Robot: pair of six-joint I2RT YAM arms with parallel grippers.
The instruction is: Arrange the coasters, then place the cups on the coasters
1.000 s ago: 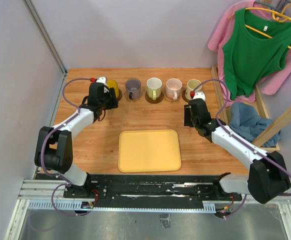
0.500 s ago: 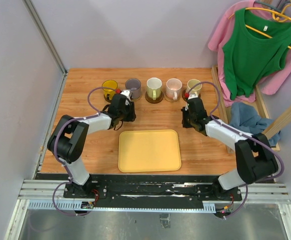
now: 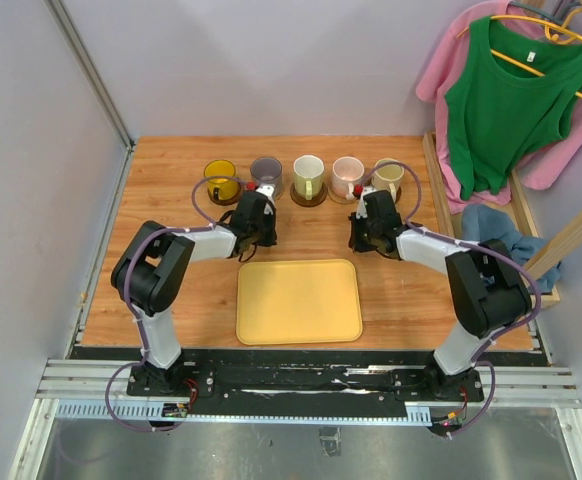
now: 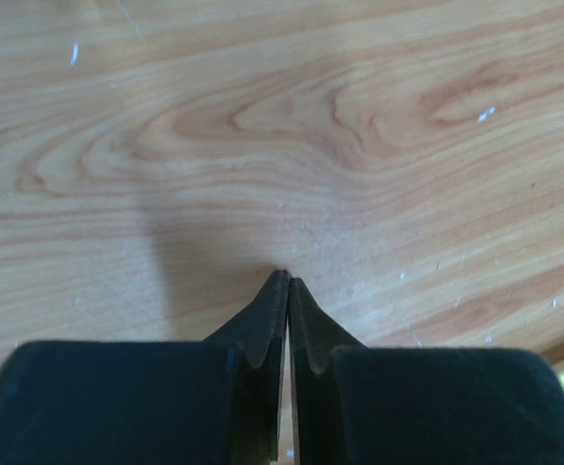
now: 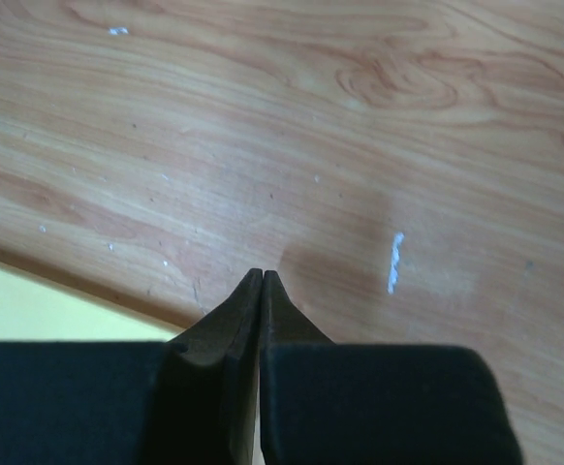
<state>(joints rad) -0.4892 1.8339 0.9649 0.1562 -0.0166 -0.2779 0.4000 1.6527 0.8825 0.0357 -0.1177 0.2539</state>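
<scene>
Five cups (image 3: 308, 176) stand in a neat row along the far edge of the wooden worktop (image 3: 161, 170). The yellow cup (image 3: 219, 180) is at the left end and the cream cup (image 3: 388, 178) is at the right end. Each one sits on one of the coasters (image 3: 310, 201). These are thin, flat, round discs that peek out a little under the cups. Some look dark brown. The cups are small, smooth and round, and each has a handle.

I think the job is done, because every cup has a coaster under it.

The left pincer (image 4: 287, 281) is pressed together and holds nothing. It hangs over bare wood with wavy brown lines. The right pincer (image 5: 263, 276) is pressed together too, and it is empty. It hangs over wood just beside the far edge of the yellow tray (image 3: 299, 300). The tray is flat, with round corners, and lies in the middle of the worktop.

Both pincers are near the cups but do not touch them. I think that keeps the cups safe from a bump.
</scene>
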